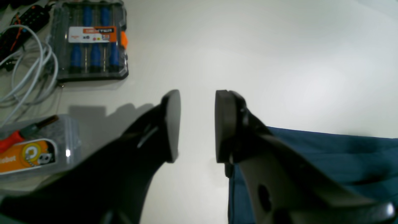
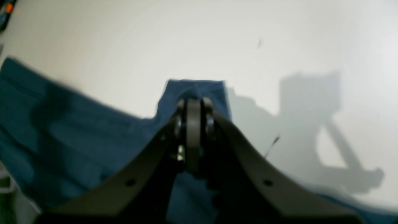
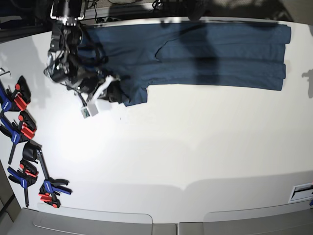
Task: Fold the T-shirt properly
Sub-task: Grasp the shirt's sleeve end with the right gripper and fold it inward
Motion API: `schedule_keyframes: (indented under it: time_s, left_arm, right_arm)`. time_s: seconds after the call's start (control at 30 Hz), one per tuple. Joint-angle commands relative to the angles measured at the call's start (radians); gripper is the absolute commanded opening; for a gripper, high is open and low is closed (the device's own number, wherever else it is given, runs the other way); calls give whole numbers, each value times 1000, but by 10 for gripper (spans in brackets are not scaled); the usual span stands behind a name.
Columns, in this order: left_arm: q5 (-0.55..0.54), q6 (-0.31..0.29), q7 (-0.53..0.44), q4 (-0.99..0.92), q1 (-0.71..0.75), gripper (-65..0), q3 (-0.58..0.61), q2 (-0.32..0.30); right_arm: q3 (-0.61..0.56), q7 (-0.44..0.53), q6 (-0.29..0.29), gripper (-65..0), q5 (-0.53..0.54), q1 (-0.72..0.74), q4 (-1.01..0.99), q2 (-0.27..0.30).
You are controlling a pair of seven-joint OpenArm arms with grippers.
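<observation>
Dark navy-teal cotton T-shirt (image 3: 205, 54) lies long, partly folded. Right gripper (image 2: 193, 124) pinches sleeve; left gripper (image 1: 197, 124) gapes empty. More folds remain.

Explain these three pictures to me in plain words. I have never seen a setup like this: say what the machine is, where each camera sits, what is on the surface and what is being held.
This is a two-armed robot folding a shirt. The overhead base view shows the white table, with the dark T-shirt spread along its far edge and some clamps at one side. The other two cameras sit on the wrists, looking along the fingers. The right gripper is shut on a sleeve of the T-shirt. The left gripper is open and holds nothing; it hangs by the shirt's edge, with a screwdriver case and cables beyond it.
</observation>
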Motion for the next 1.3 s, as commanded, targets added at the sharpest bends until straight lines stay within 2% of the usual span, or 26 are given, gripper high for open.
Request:
schedule_keyframes:
  time_s: [0.0,0.17,0.43,0.7,0.83,0.87,0.93,1.0,1.07,1.13,1.27]
  left_arm:
    - [-19,-3,-24,16,-8,-477,-8,-31]
    - [-19,-3,-24,16,-7,-477,-8,-31]
    - [-19,-4,-27,16,-7,-477,-8,-31]
    - [-19,-4,-27,16,-8,-477,-8,-31]
    - [-19,-3,-27,16,-7,-477,-8,-31]
    - [-19,-3,-27,16,-7,-477,-8,-31]
    - [-19,-3,-27,16,-7,-451,-8,-31]
    - [-19,-3,-24,16,-4,-400,-8,-31]
    - [-20,1,-26,16,10,-367,-8,-31]
    - [-20,19,-31,16,32,-366,-8,-31]
    - [-20,19,-31,16,87,-366,-8,-26]
  right_arm:
    - [4,20,8,-650,26,-9,59,9]
    - [4,-15,9,-650,26,-153,206,9]
    - [4,-34,8,-650,26,-336,294,9]
    - [4,-61,8,-650,27,-367,321,9]
    - [4,-154,10,-650,116,-367,322,10]
    - [4,-171,19,-627,137,-367,322,10]
    - [4,-173,56,-477,156,-367,323,10]
    - [4,-161,74,-390,157,-367,329,10]
    - [4,-155,74,-381,157,-367,346,10]
    - [4,-147,73,-381,156,-367,375,10]
    - [4,-95,74,-381,129,-367,450,9]
